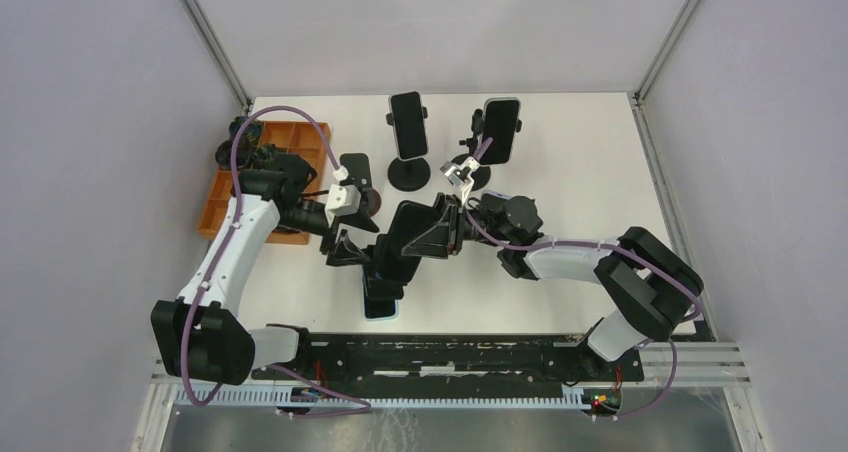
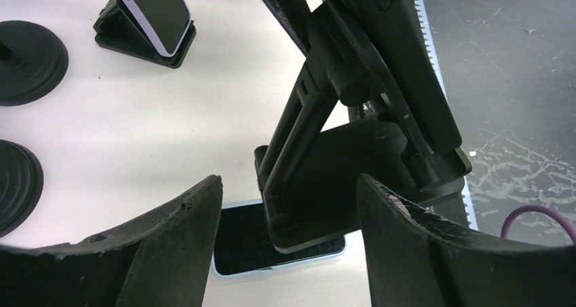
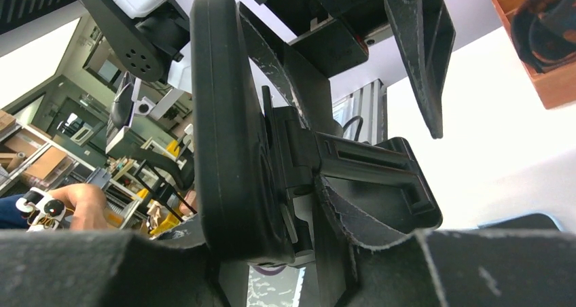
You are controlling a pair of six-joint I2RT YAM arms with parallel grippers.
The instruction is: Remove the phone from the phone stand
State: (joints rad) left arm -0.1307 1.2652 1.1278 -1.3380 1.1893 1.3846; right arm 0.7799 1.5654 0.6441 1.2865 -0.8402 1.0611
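Phones [image 1: 408,122] number five, four on stands [image 1: 408,175]

This is a robotics lab. The left arm [image 1: 232,247] and right arm [image 1: 575,257] are bolted to a black rail [image 1: 450,355] at the edge of a white table [image 1: 580,172]. Aluminium posts [image 1: 208,34] and plain pale panels [image 1: 90,122] close it in. An orange parts bin [image 1: 222,204] sits on the table. Beyond the cell, the right wrist view shows a cluttered room with cardboard boxes [image 3: 37,164] and a person's hand [image 3: 80,205].
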